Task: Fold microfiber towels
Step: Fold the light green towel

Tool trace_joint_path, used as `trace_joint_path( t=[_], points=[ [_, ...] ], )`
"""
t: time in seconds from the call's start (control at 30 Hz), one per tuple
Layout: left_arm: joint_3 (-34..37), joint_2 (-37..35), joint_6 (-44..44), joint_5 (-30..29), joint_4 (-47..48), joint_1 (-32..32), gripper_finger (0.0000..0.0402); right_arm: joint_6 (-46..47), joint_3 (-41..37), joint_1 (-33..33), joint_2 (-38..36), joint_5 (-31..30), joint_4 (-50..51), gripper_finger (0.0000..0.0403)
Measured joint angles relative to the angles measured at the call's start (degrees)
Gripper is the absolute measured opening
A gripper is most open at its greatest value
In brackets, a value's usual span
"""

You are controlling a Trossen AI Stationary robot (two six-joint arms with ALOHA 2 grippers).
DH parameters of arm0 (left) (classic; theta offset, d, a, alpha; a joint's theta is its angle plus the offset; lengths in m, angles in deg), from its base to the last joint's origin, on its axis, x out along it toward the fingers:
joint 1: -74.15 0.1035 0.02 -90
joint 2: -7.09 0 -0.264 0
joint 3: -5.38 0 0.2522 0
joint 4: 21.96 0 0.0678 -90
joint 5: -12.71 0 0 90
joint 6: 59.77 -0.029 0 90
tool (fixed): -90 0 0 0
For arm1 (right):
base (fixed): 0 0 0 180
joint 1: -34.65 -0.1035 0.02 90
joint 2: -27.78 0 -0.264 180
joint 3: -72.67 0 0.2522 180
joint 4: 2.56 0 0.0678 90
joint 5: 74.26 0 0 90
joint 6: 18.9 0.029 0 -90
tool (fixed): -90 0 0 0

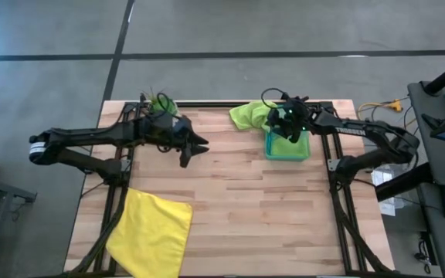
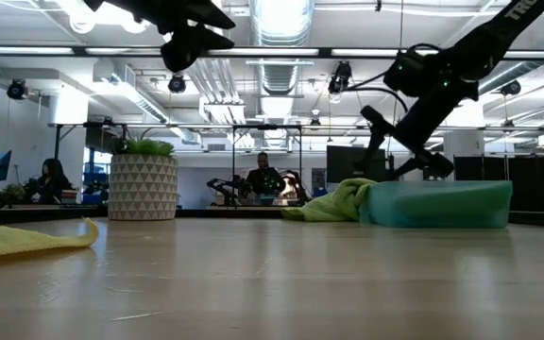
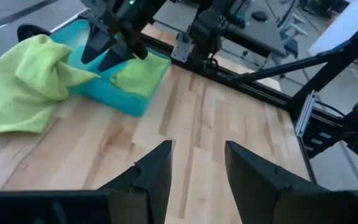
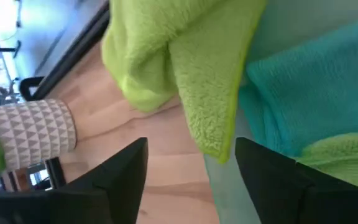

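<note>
Yellow towel (image 1: 151,232) overhangs the near edge, partly cut off; left gripper (image 1: 198,147) and right gripper (image 1: 287,131) fingers spread.

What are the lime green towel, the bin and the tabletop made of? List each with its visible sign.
Lime green towel: soft fuzzy cloth, apparently microfiber; napped pile, limp folds.
Bin: probably plastic; smooth, straight rigid walls, looks translucent in the low view.
Tabletop: wood, likely butcher-block; jointed light strips with grain, faint sheen.
</note>
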Motion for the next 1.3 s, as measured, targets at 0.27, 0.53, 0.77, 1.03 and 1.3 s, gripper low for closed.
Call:
trace_joint_path(
  t=[0.27,0.53,0.77,1.03,1.3],
  points=[
    [0.0,0.5,-0.1,0.2,0.0,0.0,0.0132,2.4,0.6,0.5,4.3,0.2,0.1,0.0234],
    [0.0,0.6,0.0,0.2,0.1,0.0,0.0132,1.4,0.5,2.3,5.2,-1.2,-1.3,0.0201],
    [0.0,0.6,-0.1,0.3,0.1,0.0,0.0132,0.6,0.5,2.7,5.2,0.3,-3.8,0.0169],
    [0.0,0.6,-0.1,0.3,0.1,0.0,0.0132,1.9,0.5,2.7,5.2,1.3,-4.0,0.0157],
    [0.0,0.6,-0.1,0.3,0.2,0.0,0.0132,0.4,0.5,2.2,5.1,1.5,-6.1,0.0148]
  ],
)
